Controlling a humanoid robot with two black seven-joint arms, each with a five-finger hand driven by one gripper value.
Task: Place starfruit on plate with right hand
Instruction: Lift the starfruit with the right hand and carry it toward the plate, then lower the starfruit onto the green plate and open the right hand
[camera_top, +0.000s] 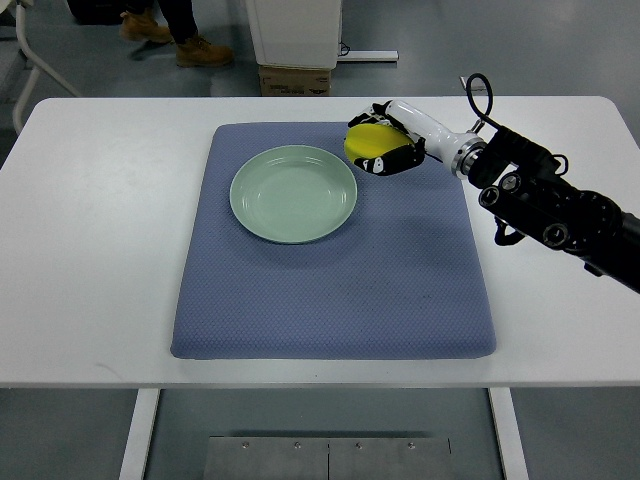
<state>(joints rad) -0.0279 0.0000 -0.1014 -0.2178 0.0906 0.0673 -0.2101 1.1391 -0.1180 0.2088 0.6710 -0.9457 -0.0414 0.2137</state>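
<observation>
A yellow starfruit (366, 141) is held above the far right part of the blue mat, just right of the plate. My right hand (386, 138) is wrapped around it, black fingers curled over its top and near side. The pale green plate (293, 193) lies empty on the mat, its rim a short way left of the fruit. My right arm (540, 195) comes in from the right edge. No left arm shows in the picture.
The blue mat (330, 290) covers the middle of the white table (90, 240). Beyond the table's far edge stand a cardboard box (295, 80) and a person's boots (200, 48). A chair leg (40, 70) is at far left.
</observation>
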